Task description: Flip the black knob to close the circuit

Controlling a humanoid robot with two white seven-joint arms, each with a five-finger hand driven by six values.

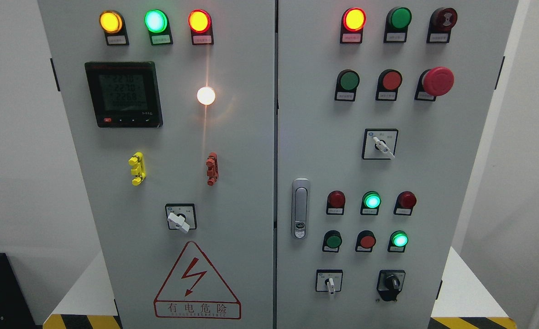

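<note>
Meanwhile, the black knob is sitting untouched below the door latch, rightward; no hand is showing, so finger state is unknowable; reaching comes next.

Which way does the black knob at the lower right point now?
The black knob points up and slightly left, its handle tilted off vertical. Whether this closes the circuit, I cannot tell.

Bright, sharp; glare off white lamp
</note>
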